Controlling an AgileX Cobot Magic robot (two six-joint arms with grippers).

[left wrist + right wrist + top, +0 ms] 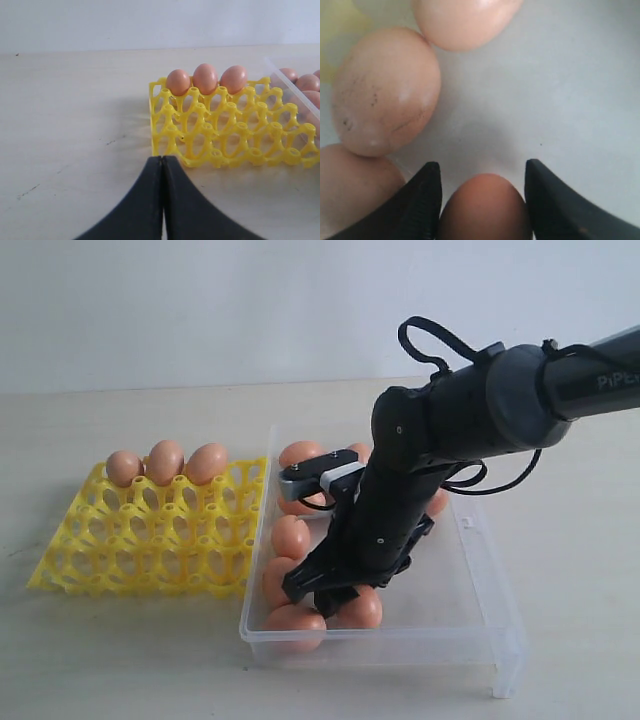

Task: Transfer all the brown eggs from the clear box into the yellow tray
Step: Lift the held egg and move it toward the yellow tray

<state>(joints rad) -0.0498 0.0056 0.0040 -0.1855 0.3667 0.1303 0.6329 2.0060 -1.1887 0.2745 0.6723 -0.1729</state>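
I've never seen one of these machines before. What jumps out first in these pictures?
A big black arm reaches down into the clear box on the right, its claw straddling one of the brown eggs near the front wall. Beside the box, on the left, lies the yellow tray, with only three eggs lined along its far edge. The other claw rests closed in front of the tray.

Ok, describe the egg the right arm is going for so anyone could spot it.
Find the large clear plastic box beside the yellow plastic egg tray. At its near end, the right gripper reaches down. The target brown egg is the only one sitting between the black jaws.
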